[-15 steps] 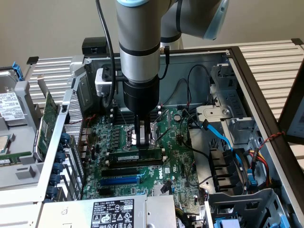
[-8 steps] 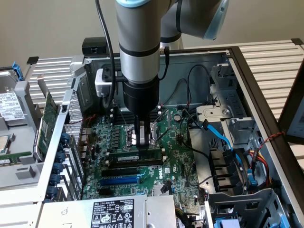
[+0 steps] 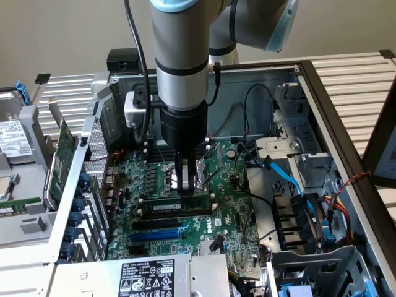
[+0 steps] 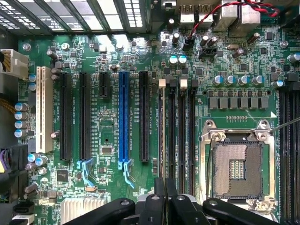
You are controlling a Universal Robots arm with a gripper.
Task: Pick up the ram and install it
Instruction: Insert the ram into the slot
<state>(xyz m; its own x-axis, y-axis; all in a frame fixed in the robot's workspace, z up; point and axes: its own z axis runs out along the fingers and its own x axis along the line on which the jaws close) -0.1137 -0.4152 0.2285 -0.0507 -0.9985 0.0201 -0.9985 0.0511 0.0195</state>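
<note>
The ram [image 3: 166, 205] is a long green stick with black chips, standing on edge in a black slot of the motherboard [image 3: 232, 213] inside the open computer case. My gripper [image 3: 185, 189] comes straight down on the ram's top edge near the end toward the exterior view's right, its fingers shut on the stick. In the wrist view the ram [image 4: 162, 131] shows edge-on as a thin line along the slot beside the other memory slots, running out from between my closed black fingertips, where the gripper [image 4: 165, 186] sits.
The CPU socket [image 4: 236, 168] lies right beside the memory slots. A blue slot [image 4: 123, 117] and black expansion slots run parallel. A green expansion card [image 3: 62, 162] stands outside the case at the exterior view's left. Blue cables [image 3: 286, 177] and the power supply [image 3: 145, 278] crowd the case.
</note>
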